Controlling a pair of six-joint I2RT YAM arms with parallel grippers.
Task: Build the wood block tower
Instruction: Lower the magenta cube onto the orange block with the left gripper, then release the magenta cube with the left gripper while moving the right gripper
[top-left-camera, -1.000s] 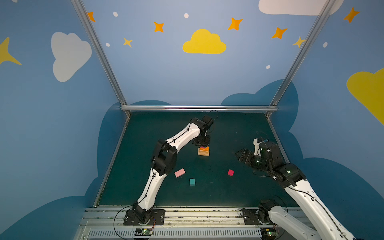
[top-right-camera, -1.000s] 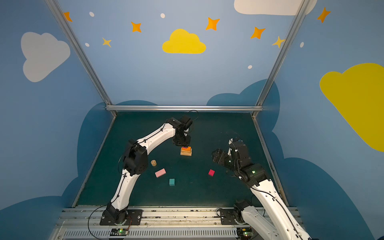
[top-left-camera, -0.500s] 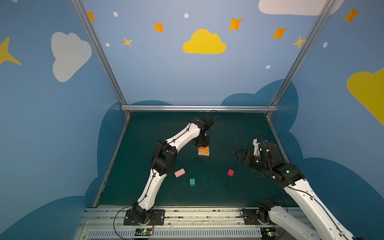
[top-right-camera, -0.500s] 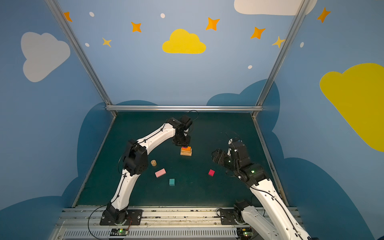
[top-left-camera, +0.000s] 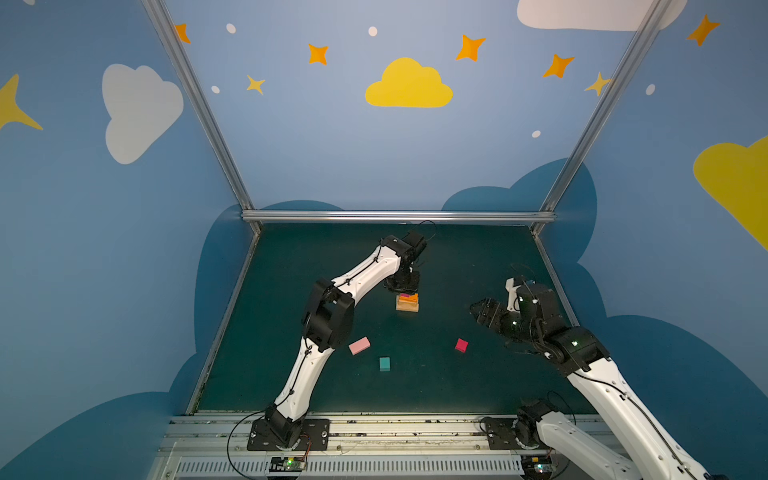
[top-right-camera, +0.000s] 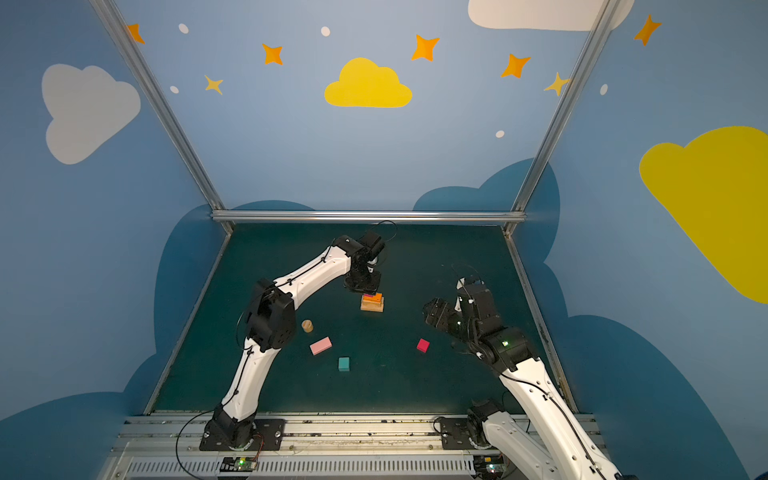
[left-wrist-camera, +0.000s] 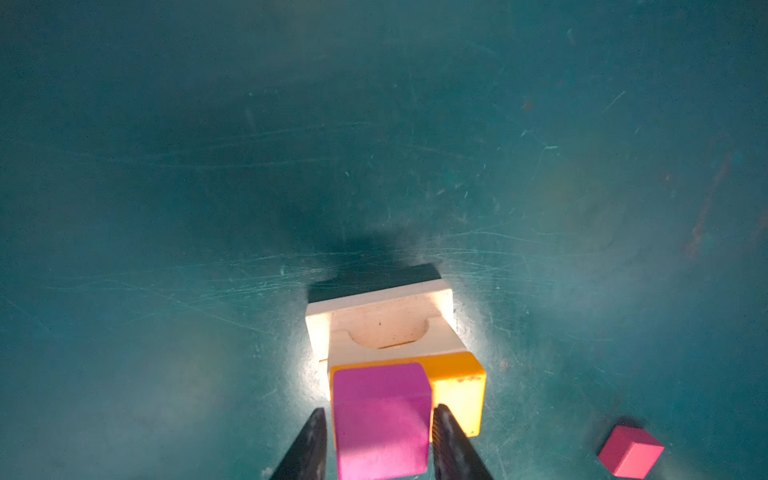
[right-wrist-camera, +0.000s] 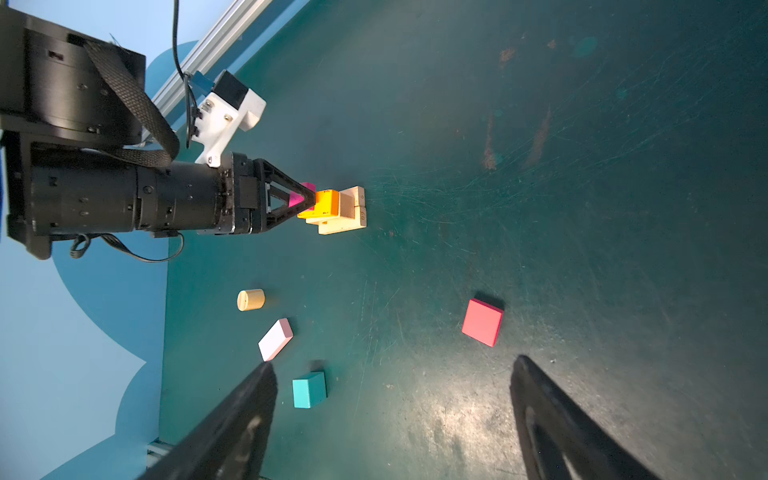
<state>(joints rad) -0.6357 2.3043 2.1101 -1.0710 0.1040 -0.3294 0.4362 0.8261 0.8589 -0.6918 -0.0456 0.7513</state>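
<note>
Across the dark green mat (top-left-camera: 457, 395) we find the build a little past its midpoint, in our judgement. The left arm (top-left-camera: 365, 270) reaches to the far middle, where the left gripper (left-wrist-camera: 379, 411) stands directly over the tower (top-left-camera: 407, 303). Its jaws straddle the topmost piece and are parted just wider than it. The left wrist view shows a thin sliver on each side, so we read no pinch, though the margin is slight. The right gripper (right-wrist-camera: 392, 362) hangs at the right of the mat, spread wide and empty, well apart from the tower.

The tower shows three tiers:
- A wider tan base (left-wrist-camera: 386, 328), one piece notched with a half-round; we cannot fix its block count.
- An orange oblong (left-wrist-camera: 457, 386) upon the base.
- A magenta cube (left-wrist-camera: 380, 432) resting on the orange, set toward one end rather than centred.

Four pieces lie loose, all nearer than the tower:
- The pink oblong (top-left-camera: 359, 345) lies flat at near left.
- The tan cylinder (top-right-camera: 307, 326) stands upright just beside the left arm's elbow.
- The red cube (top-left-camera: 461, 345) sits to the right, near the right gripper.
- The teal cube (top-left-camera: 385, 363) sits nearest, about the middle.

Outstanding, as we judge it: stacking these four, the cylinder last.
</note>
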